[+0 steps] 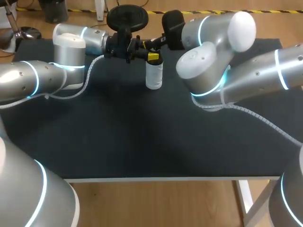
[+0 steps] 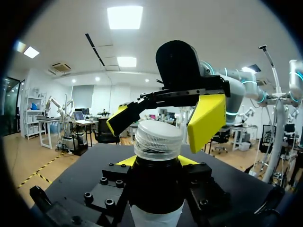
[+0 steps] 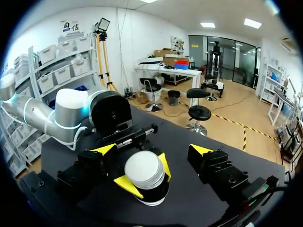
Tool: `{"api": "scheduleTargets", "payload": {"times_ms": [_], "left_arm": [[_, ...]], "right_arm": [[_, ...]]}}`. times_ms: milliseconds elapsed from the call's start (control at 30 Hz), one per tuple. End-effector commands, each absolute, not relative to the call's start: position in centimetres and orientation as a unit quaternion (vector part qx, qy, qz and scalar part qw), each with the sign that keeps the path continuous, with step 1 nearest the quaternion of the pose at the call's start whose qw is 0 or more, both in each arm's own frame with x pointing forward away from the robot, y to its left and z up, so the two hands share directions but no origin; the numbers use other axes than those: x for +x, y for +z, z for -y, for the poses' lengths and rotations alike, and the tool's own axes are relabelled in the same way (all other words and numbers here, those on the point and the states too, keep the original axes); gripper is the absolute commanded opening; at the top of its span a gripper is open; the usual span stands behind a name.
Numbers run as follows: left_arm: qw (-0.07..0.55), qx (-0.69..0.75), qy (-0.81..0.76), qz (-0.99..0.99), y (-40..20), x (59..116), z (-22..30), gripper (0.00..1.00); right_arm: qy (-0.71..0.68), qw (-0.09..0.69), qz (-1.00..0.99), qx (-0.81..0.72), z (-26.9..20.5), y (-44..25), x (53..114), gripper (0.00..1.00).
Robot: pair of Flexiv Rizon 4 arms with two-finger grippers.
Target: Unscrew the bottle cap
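My left gripper (image 2: 157, 163) clamps the bottle (image 1: 154, 75) upright; my right gripper (image 3: 152, 150) hangs released, fingers straddling the white cap (image 2: 158, 138), not touching.

Bright ceiling panels (image 2: 125, 17) light everything from overhead and glare white in the left wrist view; the black tabletop (image 1: 142, 142) looks dim, with only faint, soft shadows

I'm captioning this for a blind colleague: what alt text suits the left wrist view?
The left gripper is shut on a bottle with a white ribbed cap. The right gripper hangs open over it, its yellow fingers flanking the cap.
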State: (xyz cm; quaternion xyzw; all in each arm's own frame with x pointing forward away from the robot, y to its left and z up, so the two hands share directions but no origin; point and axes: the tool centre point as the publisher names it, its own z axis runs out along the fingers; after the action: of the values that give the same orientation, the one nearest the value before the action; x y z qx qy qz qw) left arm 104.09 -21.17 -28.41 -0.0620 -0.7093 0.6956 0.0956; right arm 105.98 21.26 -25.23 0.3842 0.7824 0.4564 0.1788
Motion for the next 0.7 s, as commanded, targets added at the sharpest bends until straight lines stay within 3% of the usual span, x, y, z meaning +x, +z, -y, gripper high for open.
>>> {"api": "scheduleTargets", "payload": {"times_ms": [33, 200, 233, 300, 367, 400, 433, 700], "left_arm": [[0.098, -0.063, 0.696, 0.709, -28.51, 104.32, 21.26, 0.00], [0.098, -0.063, 0.696, 0.709, -28.51, 104.32, 21.26, 0.00], [0.098, -0.063, 0.696, 0.709, -28.51, 104.32, 21.26, 0.00], [0.098, -0.063, 0.696, 0.709, -28.51, 104.32, 21.26, 0.00], [0.098, -0.063, 0.696, 0.709, -28.51, 104.32, 21.26, 0.00], [0.098, -0.063, 0.696, 0.709, -28.51, 104.32, 21.26, 0.00], [0.098, -0.063, 0.696, 0.709, -28.51, 104.32, 21.26, 0.00], [0.098, -0.063, 0.696, 0.709, -28.51, 104.32, 21.26, 0.00]], "right_arm": [[0.448, 0.184, -0.784, 0.388, -21.13, -25.00, 105.54, 1.00], [0.442, 0.193, -0.786, 0.387, -21.06, -24.91, 105.40, 1.00], [0.441, 0.194, -0.787, 0.387, -21.07, -24.90, 105.36, 0.78], [0.440, 0.193, -0.788, 0.386, -21.14, -24.89, 105.28, 0.49], [0.439, 0.193, -0.789, 0.385, -21.22, -24.90, 105.17, 0.34], [0.438, 0.193, -0.789, 0.385, -21.25, -24.91, 105.12, 0.11], [0.438, 0.192, -0.789, 0.385, -21.29, -24.92, 105.06, 0.00], [0.438, 0.190, -0.791, 0.381, -21.22, -24.75, 104.55, 0.00]]}}
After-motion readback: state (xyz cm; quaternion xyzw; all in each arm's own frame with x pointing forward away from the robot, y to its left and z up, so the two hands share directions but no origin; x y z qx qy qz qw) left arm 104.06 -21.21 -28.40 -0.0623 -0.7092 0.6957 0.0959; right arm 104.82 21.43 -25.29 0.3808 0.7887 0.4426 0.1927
